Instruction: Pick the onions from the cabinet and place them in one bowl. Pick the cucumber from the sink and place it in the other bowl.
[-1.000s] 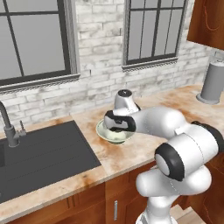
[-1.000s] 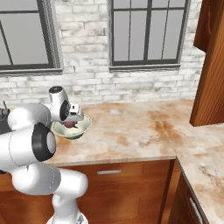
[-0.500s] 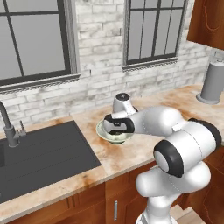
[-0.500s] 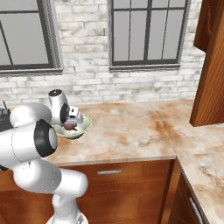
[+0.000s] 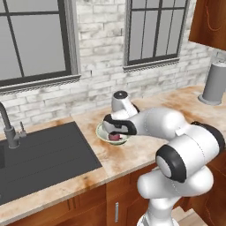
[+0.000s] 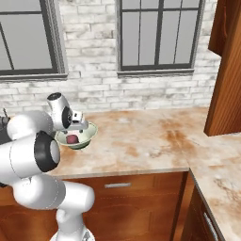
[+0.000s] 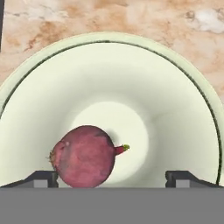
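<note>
Hand view | gripper (image 7: 111, 177) hanging wide open, gripping nothing | purple-red onion (image 7: 85, 156) lying loose in cream bowl (image 7: 183, 100), beside one fingertip (image 7: 41, 178)

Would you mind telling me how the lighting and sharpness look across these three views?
Hand view: soft, even light, a faint shadow beside the purple onion on the bowl floor, and slightly soft edges. Left base view: flat light, no glare on the dark sink. Right base view: even light, with the bowl slightly blurry.
</note>
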Tool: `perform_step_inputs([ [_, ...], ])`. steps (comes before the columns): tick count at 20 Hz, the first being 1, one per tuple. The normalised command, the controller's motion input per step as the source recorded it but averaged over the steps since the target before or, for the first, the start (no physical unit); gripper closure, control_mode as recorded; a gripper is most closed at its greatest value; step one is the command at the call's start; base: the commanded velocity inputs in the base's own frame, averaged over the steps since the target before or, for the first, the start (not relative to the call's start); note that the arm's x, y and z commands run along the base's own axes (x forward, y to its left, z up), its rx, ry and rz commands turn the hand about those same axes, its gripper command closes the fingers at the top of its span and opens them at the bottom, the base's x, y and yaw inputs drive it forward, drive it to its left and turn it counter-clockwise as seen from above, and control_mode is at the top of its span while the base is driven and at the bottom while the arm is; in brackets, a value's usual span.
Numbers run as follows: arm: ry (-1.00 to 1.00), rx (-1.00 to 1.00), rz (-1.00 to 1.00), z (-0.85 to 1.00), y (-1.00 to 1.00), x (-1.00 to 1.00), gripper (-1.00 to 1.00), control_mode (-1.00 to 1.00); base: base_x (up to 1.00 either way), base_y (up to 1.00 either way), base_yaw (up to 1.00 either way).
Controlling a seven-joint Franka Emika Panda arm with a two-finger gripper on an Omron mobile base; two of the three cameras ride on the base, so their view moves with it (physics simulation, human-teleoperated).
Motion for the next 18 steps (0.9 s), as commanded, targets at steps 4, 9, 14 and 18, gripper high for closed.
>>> perform_step_inputs([
  [4,0.01,0.02,-0.03,0.96,-0.19,-0.13,-1.00,-1.00,0.00,0.00,0.00],
  [9,0.03,0.11,-0.10,0.71,-0.21,-0.57,-1.00,-1.00,0.00,0.00,0.00],
  [14,-0.06,0.04,-0.10,0.27,-0.19,-0.89,-1.00,-1.00,0.00,0.00,0.00],
  [18,-0.14,0.10,-0.01,0.13,-0.19,-0.97,-1.00,-1.00,0.00,0.00,0.00],
])
